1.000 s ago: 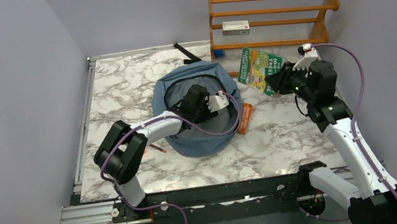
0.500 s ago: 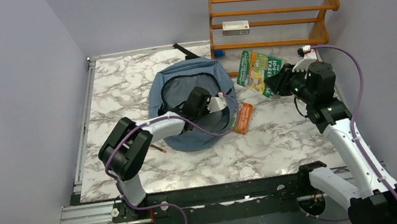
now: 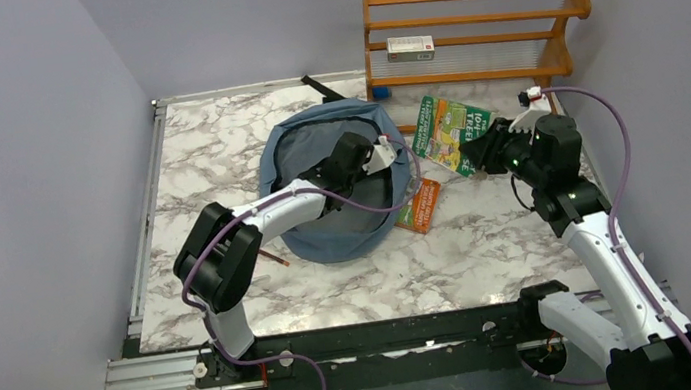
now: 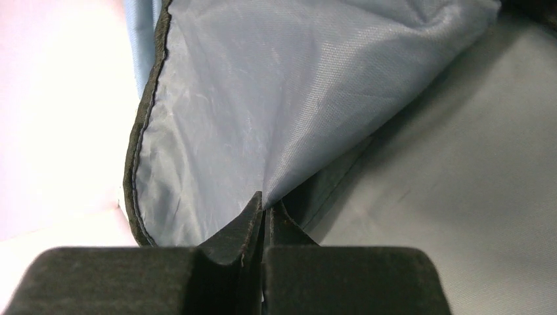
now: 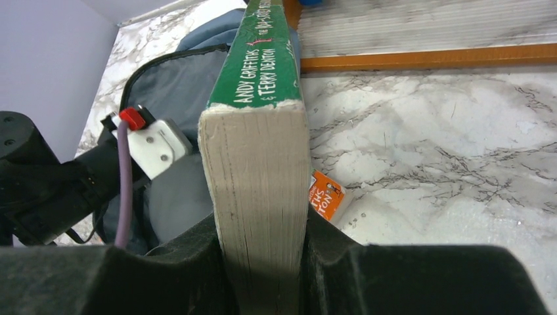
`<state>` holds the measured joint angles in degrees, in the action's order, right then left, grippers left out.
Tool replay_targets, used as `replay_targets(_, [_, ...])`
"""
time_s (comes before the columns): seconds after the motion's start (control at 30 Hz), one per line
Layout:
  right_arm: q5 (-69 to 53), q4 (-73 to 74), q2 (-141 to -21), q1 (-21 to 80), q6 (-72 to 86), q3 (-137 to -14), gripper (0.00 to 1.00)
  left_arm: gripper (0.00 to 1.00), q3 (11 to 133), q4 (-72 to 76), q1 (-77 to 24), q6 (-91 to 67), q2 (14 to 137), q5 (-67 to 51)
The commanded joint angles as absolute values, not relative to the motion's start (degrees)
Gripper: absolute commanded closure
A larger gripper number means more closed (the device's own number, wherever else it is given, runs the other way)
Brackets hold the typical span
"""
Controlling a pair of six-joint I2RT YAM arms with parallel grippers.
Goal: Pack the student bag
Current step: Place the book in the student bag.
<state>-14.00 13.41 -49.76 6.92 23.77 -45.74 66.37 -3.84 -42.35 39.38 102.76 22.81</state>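
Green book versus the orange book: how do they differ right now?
The green book is clamped in the right gripper and held up off the table. The orange book lies flat on the table beside the student bag, with no gripper on it. The green book also looks larger than the orange book. Both are outside the bag.

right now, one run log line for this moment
left hand: shut on student bag lining | right hand: shut on green book, outside bag | orange book: on table
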Motion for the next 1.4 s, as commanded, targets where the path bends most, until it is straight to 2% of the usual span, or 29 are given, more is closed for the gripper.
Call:
replay_targets(0.0, [-13.53, 8.06, -48.5, 6.99, 24.86, -46.5, 0.99, 1.0, 72.49, -8.96, -42.1, 34.52, 100.32, 28.75])
replay_targets(0.43, [-15.86, 7.49, -51.68, 6.94, 26.87, -46.87, 1.0, 1.0, 84.49, -32.62, -41.84, 21.32, 99.58, 35.16])
replay_targets(0.87, [-12.64, 9.46, -51.44, 6.95, 27.76, -47.31, 1.0, 1.0, 100.67, -50.5, -38.86, 12.96, 103.25, 38.05])
replay_targets(1.17, [-10.22, 13.82, -50.92, 6.99, 30.32, -49.39, 1.0, 1.0, 120.85, -61.56, -37.93, 6.71, 113.09, 37.89])
replay_targets(1.37, [-13.14, 17.07, -49.41, 6.94, 37.11, -52.21, 1.0, 1.0, 125.51, -62.57, -37.58, 2.62, 118.55, 35.95])
